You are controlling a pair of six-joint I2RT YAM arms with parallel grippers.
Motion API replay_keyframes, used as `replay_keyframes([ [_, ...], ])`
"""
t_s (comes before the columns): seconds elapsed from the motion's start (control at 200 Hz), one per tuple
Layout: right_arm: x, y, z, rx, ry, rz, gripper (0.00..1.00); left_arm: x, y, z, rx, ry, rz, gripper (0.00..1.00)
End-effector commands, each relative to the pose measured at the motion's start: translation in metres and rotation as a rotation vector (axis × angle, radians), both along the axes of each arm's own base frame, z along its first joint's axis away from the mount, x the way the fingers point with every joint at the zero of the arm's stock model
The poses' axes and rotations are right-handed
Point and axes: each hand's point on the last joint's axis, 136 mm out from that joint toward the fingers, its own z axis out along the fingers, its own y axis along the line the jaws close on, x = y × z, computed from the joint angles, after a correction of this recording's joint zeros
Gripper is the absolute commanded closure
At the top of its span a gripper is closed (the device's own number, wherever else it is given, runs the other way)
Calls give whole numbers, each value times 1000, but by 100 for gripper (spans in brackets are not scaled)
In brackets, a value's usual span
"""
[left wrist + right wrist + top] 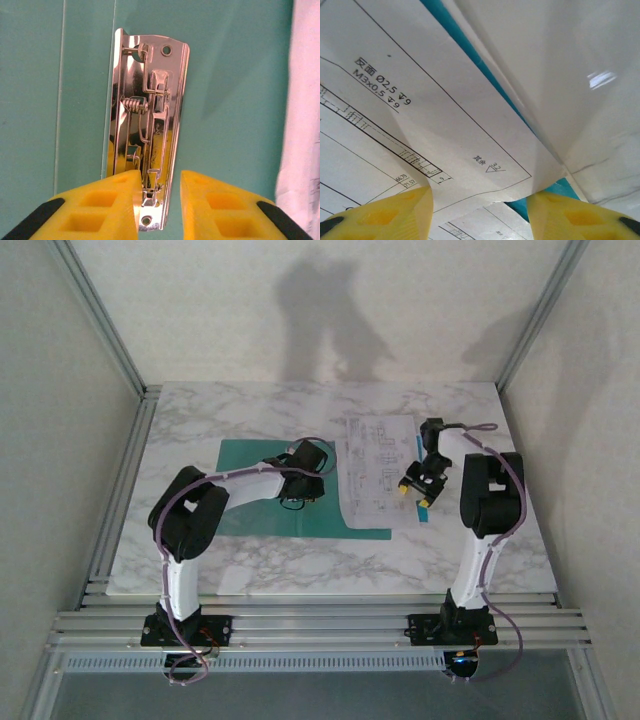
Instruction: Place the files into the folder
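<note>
The left gripper (160, 182) has its yellow fingers a little apart on both sides of the near end of the metal clip (150, 100), probably to work its lever; I cannot tell if they really pinch it. The clip sits on the folder (250, 502), which lies open and flat on the table (200, 410). The right gripper (479, 196) is spread wide, pinching nothing, over a corner of the files (420, 115), which overlap the folder's right edge, I think ready to push them in.

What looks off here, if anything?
The sheets sit askew on the folder: tilted, overhanging its far and right edges onto the table, and clear of the clip. In the right wrist view one corner bows up, teal showing beneath.
</note>
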Motion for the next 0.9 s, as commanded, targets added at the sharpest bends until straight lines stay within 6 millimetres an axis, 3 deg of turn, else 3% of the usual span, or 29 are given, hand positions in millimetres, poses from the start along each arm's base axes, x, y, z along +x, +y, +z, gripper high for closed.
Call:
replay_keyframes([
  [0.0,-17,18,-14,23,61,-14,46,-6,4,-12,-9,28,28,74],
  [0.28,-23,51,-10,66,46,-15,46,-9,-9,-4,-102,24,51,75],
  [0.431,-24,51,-9,46,46,-14,46,5,-2,43,-111,-63,105,71],
  [0.511,-24,51,-10,43,48,-6,46,12,12,66,-117,-102,150,66],
  [0.576,-22,52,-9,49,43,-5,46,16,27,72,-124,-106,186,64],
  [0.731,-23,55,-9,51,43,-2,46,17,62,47,-97,-38,231,67],
  [0.896,-26,63,-5,47,37,24,46,13,60,22,-94,8,193,70],
])
